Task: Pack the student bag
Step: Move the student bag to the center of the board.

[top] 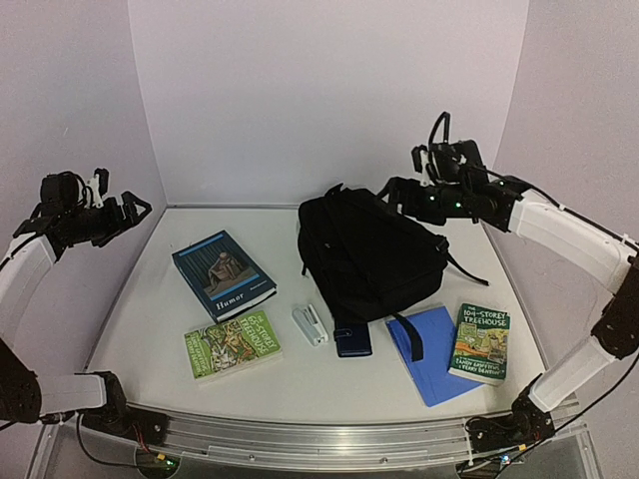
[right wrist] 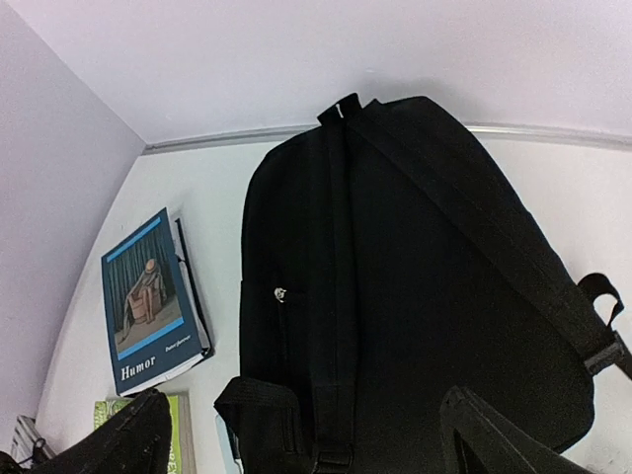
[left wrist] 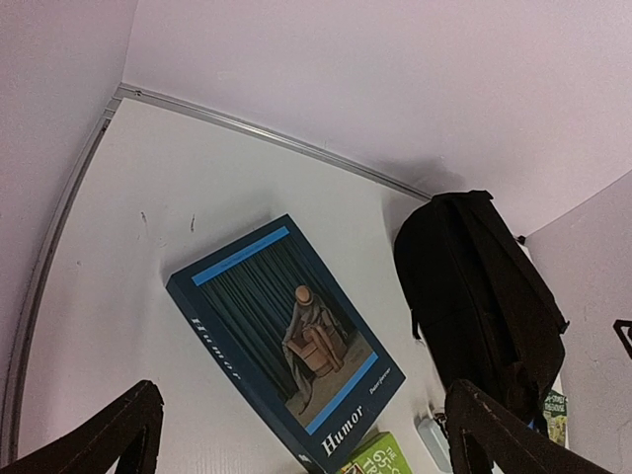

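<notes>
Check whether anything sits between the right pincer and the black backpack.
Nothing visible does. The right pincer hangs open above the far end of the student bag, and only air shows between them.

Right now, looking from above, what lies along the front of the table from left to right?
Green book → small white device → dark blue case → blue notebook → 104-Storey Treehouse book.

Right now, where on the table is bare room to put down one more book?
Bare: the far left corner behind the Humor book, and the strip between the student bag and the right wall. Crowded: the near row, from the green book to the Treehouse book.
</notes>
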Controlling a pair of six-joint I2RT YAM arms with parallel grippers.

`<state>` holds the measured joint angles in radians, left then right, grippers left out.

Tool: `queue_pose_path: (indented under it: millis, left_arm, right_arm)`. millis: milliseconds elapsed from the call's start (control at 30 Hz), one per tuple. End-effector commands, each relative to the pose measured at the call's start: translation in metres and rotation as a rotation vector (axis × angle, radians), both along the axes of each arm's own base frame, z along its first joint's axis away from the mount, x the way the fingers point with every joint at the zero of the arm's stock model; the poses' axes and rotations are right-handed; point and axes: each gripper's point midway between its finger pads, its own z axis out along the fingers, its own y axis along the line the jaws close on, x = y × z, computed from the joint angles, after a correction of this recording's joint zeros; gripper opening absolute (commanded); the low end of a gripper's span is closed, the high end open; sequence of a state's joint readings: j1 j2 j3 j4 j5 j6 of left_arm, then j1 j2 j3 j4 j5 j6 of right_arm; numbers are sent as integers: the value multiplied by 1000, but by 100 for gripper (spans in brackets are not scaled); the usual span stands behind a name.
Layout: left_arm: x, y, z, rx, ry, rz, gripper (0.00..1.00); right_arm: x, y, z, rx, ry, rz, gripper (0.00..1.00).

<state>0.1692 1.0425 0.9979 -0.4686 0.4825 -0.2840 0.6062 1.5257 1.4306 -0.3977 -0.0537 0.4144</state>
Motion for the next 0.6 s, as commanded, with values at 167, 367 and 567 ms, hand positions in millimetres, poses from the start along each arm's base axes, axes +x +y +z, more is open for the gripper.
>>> queue_pose_path:
  millis: [167,367,567]
  left_arm:
    - [6,-7,-2,-11,-17,-46,100]
    - [6,-6,-3,-8,-16,-43,100]
    - [6,-5,-3,-2,-17,-39,100]
  right_arm:
    - [-30,31,-78,244,212,126,87]
    - [-25,41,-119,252,282,126,75]
    - [-21,40,-151,206,327,92,65]
